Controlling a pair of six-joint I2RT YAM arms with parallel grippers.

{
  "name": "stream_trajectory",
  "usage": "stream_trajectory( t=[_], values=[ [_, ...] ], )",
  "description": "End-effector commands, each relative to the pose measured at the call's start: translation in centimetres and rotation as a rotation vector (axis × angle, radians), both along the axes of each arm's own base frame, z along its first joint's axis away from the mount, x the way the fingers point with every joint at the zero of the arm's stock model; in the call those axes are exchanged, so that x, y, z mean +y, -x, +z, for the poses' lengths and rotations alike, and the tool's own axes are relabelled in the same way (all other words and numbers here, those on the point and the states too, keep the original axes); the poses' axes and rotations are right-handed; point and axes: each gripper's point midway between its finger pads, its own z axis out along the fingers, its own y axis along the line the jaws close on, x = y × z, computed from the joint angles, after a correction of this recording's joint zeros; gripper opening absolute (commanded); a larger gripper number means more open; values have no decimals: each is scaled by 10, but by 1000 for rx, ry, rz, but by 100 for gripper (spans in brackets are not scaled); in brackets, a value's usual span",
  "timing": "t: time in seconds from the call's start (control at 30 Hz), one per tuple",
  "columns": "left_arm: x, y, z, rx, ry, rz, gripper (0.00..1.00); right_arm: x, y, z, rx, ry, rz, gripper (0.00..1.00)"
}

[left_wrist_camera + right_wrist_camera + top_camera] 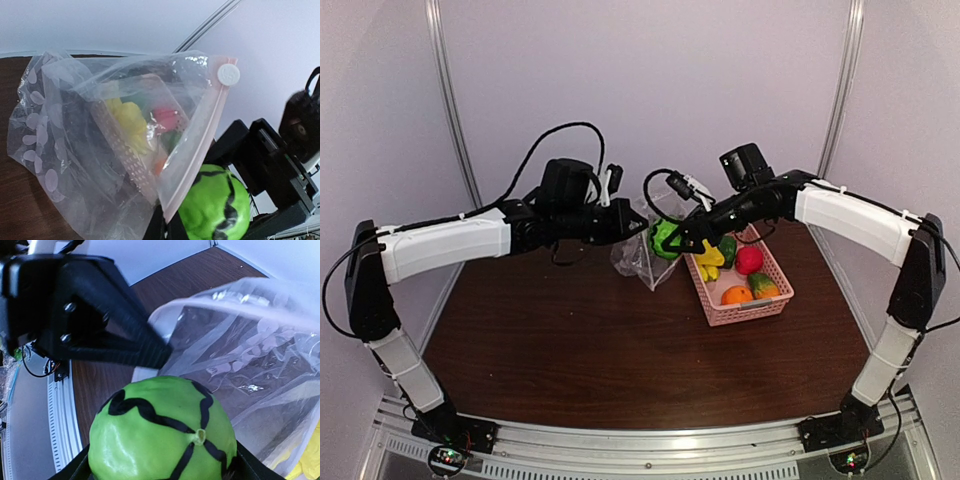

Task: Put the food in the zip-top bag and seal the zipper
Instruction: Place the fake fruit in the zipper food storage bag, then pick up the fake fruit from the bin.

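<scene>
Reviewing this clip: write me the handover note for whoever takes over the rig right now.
Left pincer: shut on the zip-top bag, holding its mouth edge up.
Right pincer: gripping the green striped ball right at the bag's mouth.
Pink basket: holds the banana bunch, red fruit, orange, orange-green piece and green pepper.
Done: nothing visibly inside the bag yet.
Left: drop the ball in, move the other five, slide the zipper shut.

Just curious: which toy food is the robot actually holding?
The green black-striped ball, gripped by the right gripper beside the clear bag; the others lie in the pink basket.
</scene>
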Motion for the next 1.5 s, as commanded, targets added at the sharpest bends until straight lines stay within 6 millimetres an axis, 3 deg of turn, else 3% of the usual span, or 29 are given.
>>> stream_trajectory(
  t=[0.0,0.07,0.2,0.33,0.43,0.57,0.7,0.8,0.93,1.0,1.07,1.23,1.37,1.47],
  values=[
    [-15,20,24,-17,56,-75,0,10,-43,20,-54,-58,-167,54],
    [-16,28,28,-25,51,-79,0,5,-61,14,-47,-26,-265,56],
    [-19,39,29,-32,50,-79,0,6,-71,0,26,-14,-336,60],
    [-17,45,28,-40,56,-62,0,20,-57,-8,56,-7,-256,77],
    [-9,41,25,-43,20,-18,0,22,-42,8,35,-4,-174,92],
    [8,36,24,-79,-55,39,0,0,-24,36,-70,12,-127,99],
    [30,27,17,-119,-134,89,0,-28,-9,41,-85,30,-110,100],
    [47,19,10,-104,-171,122,0,-53,-10,39,-38,13,-125,99],
    [63,26,13,-124,-196,135,0,-107,-45,1,11,128,-290,94],
    [78,24,1,-149,-244,172,0,-129,-61,-23,11,212,-361,91],
    [90,20,-16,-110,-261,188,0,-138,-76,-41,-3,255,-382,89],
    [71,24,-22,-86,-204,73,0,-140,-114,-82,-33,375,-363,82],
    [50,29,-27,-51,-208,-38,0,-134,-140,-94,-51,383,-374,86],
    [48,29,-32,-35,-196,-40,0,-129,-156,-103,-55,399,-377,89]
  ],
)
